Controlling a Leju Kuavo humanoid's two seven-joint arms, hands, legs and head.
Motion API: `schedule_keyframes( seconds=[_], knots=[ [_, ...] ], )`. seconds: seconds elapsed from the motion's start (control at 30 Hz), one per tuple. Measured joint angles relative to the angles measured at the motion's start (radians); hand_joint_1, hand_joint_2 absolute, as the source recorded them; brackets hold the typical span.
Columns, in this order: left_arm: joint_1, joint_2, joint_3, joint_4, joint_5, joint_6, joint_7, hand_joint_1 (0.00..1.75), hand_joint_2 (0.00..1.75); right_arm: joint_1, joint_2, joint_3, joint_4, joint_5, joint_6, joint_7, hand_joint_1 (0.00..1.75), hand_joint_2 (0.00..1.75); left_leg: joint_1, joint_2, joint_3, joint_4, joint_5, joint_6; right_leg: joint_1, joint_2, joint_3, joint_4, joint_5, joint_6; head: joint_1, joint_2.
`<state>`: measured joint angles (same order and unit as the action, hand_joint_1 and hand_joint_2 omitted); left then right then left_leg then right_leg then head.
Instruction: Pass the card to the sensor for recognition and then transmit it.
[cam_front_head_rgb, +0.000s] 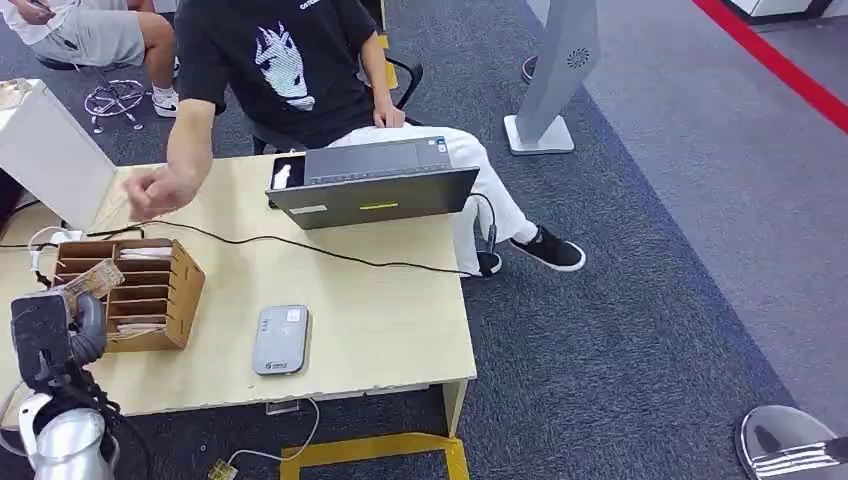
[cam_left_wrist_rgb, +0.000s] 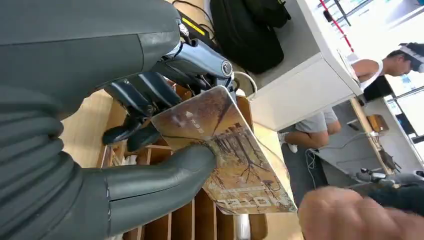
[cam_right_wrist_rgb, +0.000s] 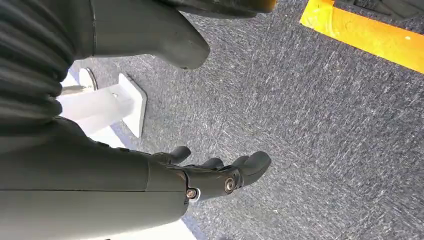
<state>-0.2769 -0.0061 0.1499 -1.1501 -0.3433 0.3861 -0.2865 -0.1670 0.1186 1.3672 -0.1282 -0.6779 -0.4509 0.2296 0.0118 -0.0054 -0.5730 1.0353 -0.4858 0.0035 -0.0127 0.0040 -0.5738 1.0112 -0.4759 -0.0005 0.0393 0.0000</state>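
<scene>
Light wood table (cam_front_head_rgb: 380, 330) on dark grey carpet (cam_front_head_rgb: 650, 300); red floor stripe (cam_front_head_rgb: 775, 60) at far right. Seated person's hand (cam_front_head_rgb: 160, 190) over table's far left edge, laptop (cam_front_head_rgb: 375, 185) at far edge. Grey card reader (cam_front_head_rgb: 280, 340) nr front edge. Card (cam_left_wrist_rgb: 225, 155): brownish tree print, white lettering. Left hand (cam_front_head_rgb: 60, 325) pinches it thumb vs fingers above wooden slotted card box (cam_front_head_rgb: 130, 290) at table's left edge; long axis runs away from palm. Right hand (cam_right_wrist_rgb: 220, 175) hangs over carpet, fingers loosely apart, holding nothing.

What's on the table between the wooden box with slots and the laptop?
A thin black cable crosses the tabletop between the wooden box and the laptop; the rest of that stretch is bare table. The head view shows it.
</scene>
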Motion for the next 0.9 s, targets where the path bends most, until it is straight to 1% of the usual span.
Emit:
schedule_keyframes(
  seconds=[0.27, 0.37, 0.43, 0.53, 0.7, 0.8, 0.87, 0.9],
  knots=[
    [0.0, 0.0, 0.0, 0.0, 0.008, -0.01, 0.0, 1.75, 1.75, 0.0, 0.0, 0.0, -0.001, -0.003, -0.002, -0.004, 0.0, 1.75, 0.0, 0.0, 0.0, 0.0, 0.0, 0.0, 0.0, 0.0, 0.0, 0.0, 0.0, 0.0, 0.0, 0.0],
    [0.003, -0.005, -0.001, -0.005, -0.002, -0.032, -0.003, 1.75, 1.75, 0.0, 0.0, 0.0, -0.001, -0.007, -0.003, -0.005, 0.0, 1.75, 0.0, 0.0, 0.0, 0.0, 0.0, 0.0, 0.0, 0.0, 0.0, 0.0, 0.0, 0.0, 0.0, 0.0],
    [0.015, -0.01, -0.02, -0.026, -0.032, -0.058, -0.007, 1.75, 1.75, 0.0, 0.0, 0.0, -0.001, -0.014, -0.004, -0.006, 0.0, 1.75, 0.0, 0.0, 0.0, 0.0, 0.0, 0.0, 0.0, 0.0, 0.0, 0.0, 0.0, 0.0, 0.0, 0.0],
    [0.041, -0.02, -0.093, -0.068, -0.084, -0.097, -0.012, 1.75, 1.75, 0.0, 0.0, 0.0, -0.001, -0.023, -0.015, -0.007, 0.0, 1.75, -0.001, 0.0, 0.0, 0.0, 0.0, 0.0, 0.0, 0.0, 0.0, 0.0, 0.0, 0.0, 0.0, 0.0],
    [0.092, -0.039, -0.262, -0.163, -0.134, -0.125, -0.02, 1.75, 1.75, 0.0, 0.0, 0.0, -0.001, -0.034, -0.02, -0.012, 0.0, 1.75, -0.001, 0.0, -0.001, 0.001, -0.001, 0.001, 0.0, 0.0, 0.0, -0.001, 0.0, 0.0, 0.0, 0.0],
    [0.118, -0.041, -0.353, -0.21, -0.148, -0.144, -0.02, 1.75, 1.75, 0.0, 0.0, 0.0, -0.001, -0.036, -0.021, -0.012, 0.0, 1.75, -0.001, 0.0, -0.001, 0.001, -0.001, 0.002, 0.0, 0.0, 0.0, -0.001, 0.0, 0.0, 0.0, 0.0],
    [0.131, -0.041, -0.406, -0.228, -0.165, -0.154, 0.002, 1.75, 1.75, 0.0, 0.0, 0.0, -0.001, -0.039, -0.022, -0.013, 0.0, 1.75, -0.001, 0.0, -0.001, 0.001, -0.001, 0.002, 0.0, 0.0, 0.0, -0.001, 0.0, 0.0, 0.0, 0.0],
    [0.136, -0.041, -0.428, -0.231, -0.182, -0.154, 0.023, 1.75, 1.75, 0.0, 0.0, 0.0, -0.001, -0.042, -0.026, -0.013, 0.0, 1.75, -0.001, 0.0, -0.001, 0.001, -0.001, 0.002, 0.0, 0.0, 0.0, -0.001, 0.0, 0.0, 0.0, 0.0]
  ],
)
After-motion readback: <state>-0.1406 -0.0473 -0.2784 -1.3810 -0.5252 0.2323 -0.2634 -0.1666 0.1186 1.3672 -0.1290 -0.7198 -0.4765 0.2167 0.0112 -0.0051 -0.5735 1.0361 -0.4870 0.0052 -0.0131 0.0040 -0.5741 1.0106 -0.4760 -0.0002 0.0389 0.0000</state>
